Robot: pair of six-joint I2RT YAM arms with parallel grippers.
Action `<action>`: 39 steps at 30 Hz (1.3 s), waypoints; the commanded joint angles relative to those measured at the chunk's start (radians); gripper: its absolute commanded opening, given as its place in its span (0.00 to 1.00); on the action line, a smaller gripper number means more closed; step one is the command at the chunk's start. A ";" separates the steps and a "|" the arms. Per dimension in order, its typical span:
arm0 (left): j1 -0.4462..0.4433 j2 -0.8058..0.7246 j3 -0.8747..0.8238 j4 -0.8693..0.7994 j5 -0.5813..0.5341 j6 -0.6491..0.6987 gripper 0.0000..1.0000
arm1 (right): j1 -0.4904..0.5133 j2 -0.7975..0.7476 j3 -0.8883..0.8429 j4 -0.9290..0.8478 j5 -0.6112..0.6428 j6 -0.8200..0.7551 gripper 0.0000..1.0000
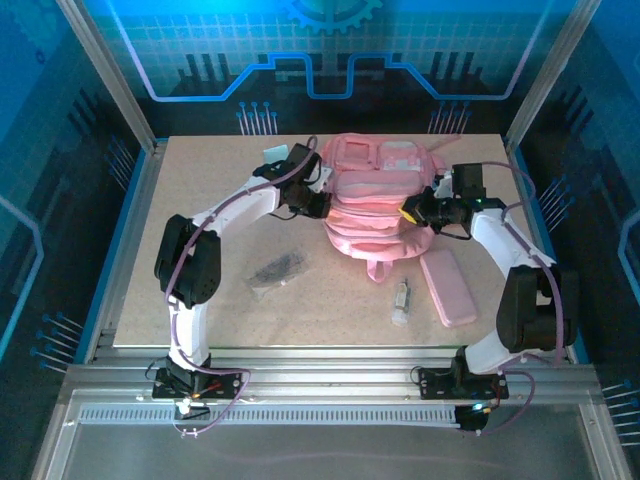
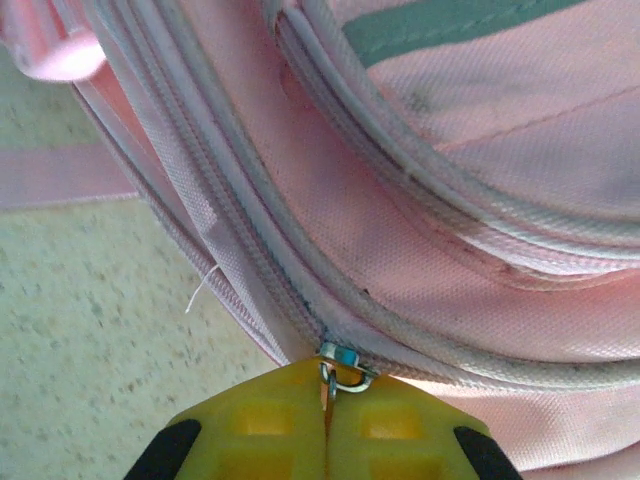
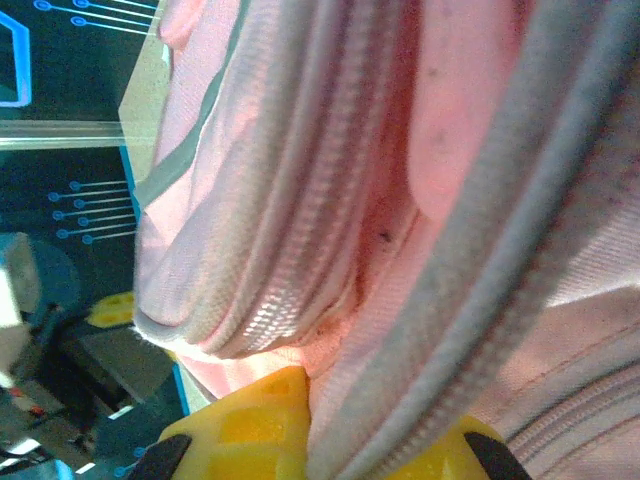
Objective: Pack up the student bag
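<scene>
Pinching the zipper pull (image 2: 345,378) with my left gripper (image 2: 327,410), I clamp my right gripper (image 3: 312,425) on a fold of the student bag (image 1: 375,205).

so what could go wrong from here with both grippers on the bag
The left gripper pinches only the small metal zipper pull at its very fingertips, so it could slip out when tugged. The right gripper holds just a fold of the soft student bag; the fabric may slide free, and the bag would likely drag along rather than unzip.
</scene>
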 commanded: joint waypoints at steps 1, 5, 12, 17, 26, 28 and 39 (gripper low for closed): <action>0.125 0.024 0.087 0.033 -0.176 0.033 0.00 | -0.076 -0.001 0.044 -0.117 0.043 -0.157 0.00; 0.087 -0.022 0.057 0.026 0.016 -0.059 0.00 | -0.079 0.036 0.076 -0.104 0.058 -0.154 0.00; -0.087 -0.107 -0.047 0.064 0.075 -0.129 0.00 | -0.097 0.154 0.201 -0.093 0.120 -0.099 0.08; -0.139 0.002 0.044 0.109 0.141 -0.177 0.00 | -0.123 0.092 0.160 -0.052 0.150 -0.025 0.62; -0.192 0.167 0.297 0.076 0.221 -0.218 0.00 | -0.094 -0.128 -0.136 0.107 0.048 0.215 0.83; -0.204 0.173 0.309 0.065 0.225 -0.210 0.00 | -0.062 -0.145 -0.177 0.168 0.059 0.275 0.83; -0.223 0.085 0.157 0.078 0.222 -0.160 0.00 | 0.072 0.060 -0.126 0.381 0.141 0.410 0.43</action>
